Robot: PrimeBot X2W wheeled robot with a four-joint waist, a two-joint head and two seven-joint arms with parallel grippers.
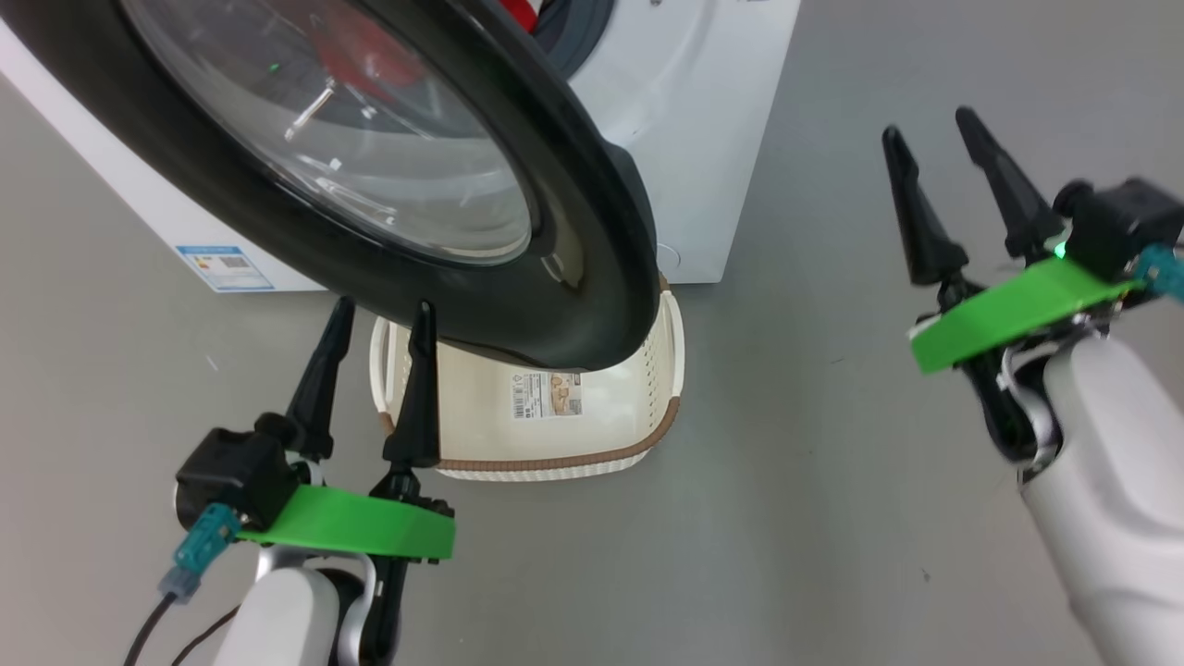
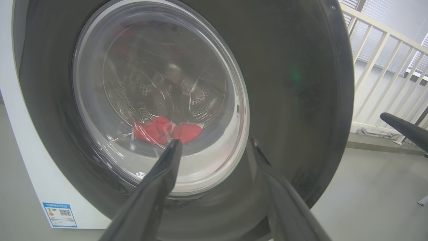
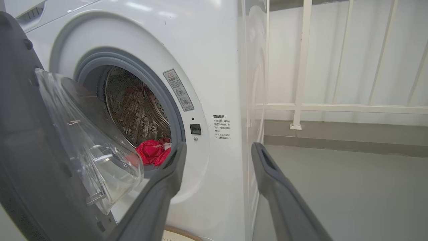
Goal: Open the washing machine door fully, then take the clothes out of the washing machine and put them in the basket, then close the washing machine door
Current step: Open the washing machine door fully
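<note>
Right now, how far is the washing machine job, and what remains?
Done: the washing machine door stands partly open. In hand: nothing; the left gripper and right gripper are both open and empty. Left: swing the door fully open, move the red clothes from the washing machine into the basket, where no clothes show, then close the door.

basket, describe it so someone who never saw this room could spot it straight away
Start at the big white washing machine, whose round black-rimmed door hangs partly open. On the grey floor right in front of it, partly under the door's lower edge, sits the basket. It is the one cream perforated tub, with a brown woven-look rim and a paper sticker.
</note>
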